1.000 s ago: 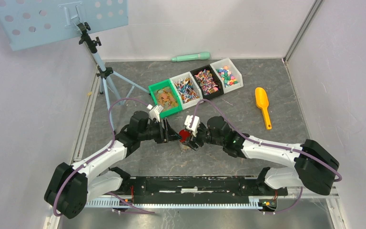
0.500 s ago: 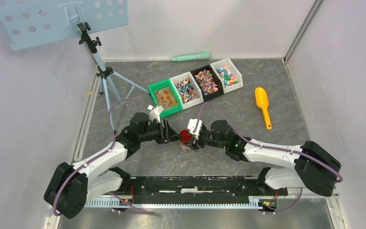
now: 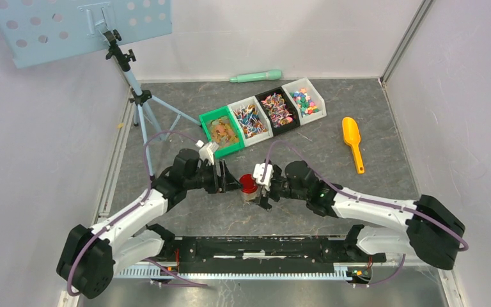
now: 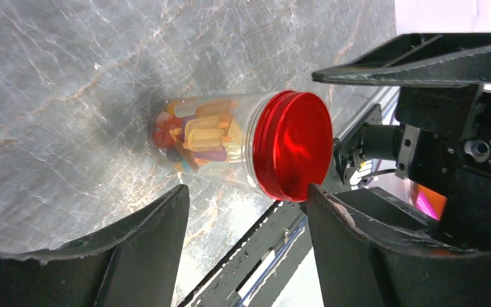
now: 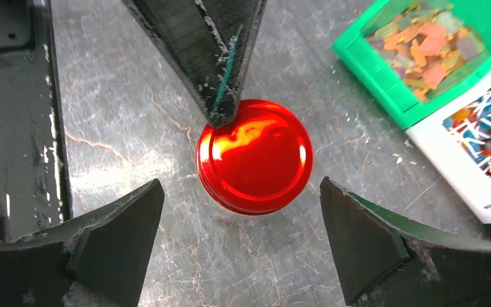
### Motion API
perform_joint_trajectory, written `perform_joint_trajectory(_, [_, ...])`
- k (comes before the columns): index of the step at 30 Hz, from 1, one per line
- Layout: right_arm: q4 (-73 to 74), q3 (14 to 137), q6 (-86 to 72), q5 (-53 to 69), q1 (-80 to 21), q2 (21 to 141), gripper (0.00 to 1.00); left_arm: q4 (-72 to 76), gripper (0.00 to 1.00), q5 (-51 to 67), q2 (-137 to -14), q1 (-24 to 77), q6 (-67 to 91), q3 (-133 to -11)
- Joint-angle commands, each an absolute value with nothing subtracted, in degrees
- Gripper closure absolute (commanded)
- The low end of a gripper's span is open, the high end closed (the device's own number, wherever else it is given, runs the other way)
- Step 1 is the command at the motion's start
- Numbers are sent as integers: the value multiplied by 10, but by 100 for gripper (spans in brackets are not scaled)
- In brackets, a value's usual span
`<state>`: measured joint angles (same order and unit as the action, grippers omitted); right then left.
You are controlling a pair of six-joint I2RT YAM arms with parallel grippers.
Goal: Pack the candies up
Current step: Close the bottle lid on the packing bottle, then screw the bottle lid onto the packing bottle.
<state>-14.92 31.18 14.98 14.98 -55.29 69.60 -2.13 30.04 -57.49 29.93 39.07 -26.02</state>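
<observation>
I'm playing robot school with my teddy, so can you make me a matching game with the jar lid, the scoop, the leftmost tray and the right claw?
Things:
1. jar lid
2. scoop
3. leftmost tray
4. right claw

Matches:
a. yellow
b. open
c. green
d. red

Pairs: 1-d, 2-a, 3-c, 4-b

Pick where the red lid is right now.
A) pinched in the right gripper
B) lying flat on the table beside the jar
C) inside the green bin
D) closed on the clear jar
D: the red lid sits on the mouth of the clear jar, with candies showing through its wall.
</observation>
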Motion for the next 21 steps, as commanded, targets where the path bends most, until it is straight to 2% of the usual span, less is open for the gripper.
perform_joint_trajectory(1, [-150,313,124,141,-555,640,2,-157,25,237,-551,301,293,-354])
perform_joint_trajectory(5, [-169,281,113,126,-553,616,2,-232,19,194,-544,308,241,-415])
perform_joint_trajectory(9, [-265,213,112,102,-554,612,2,-294,15,134,-570,347,204,-480])
perform_joint_trajectory(16, [-481,112,123,112,-554,625,2,-301,16,22,-632,459,195,-542])
perform_joint_trajectory(21, [-541,104,127,124,-554,665,2,-301,19,-50,-666,515,194,-567])
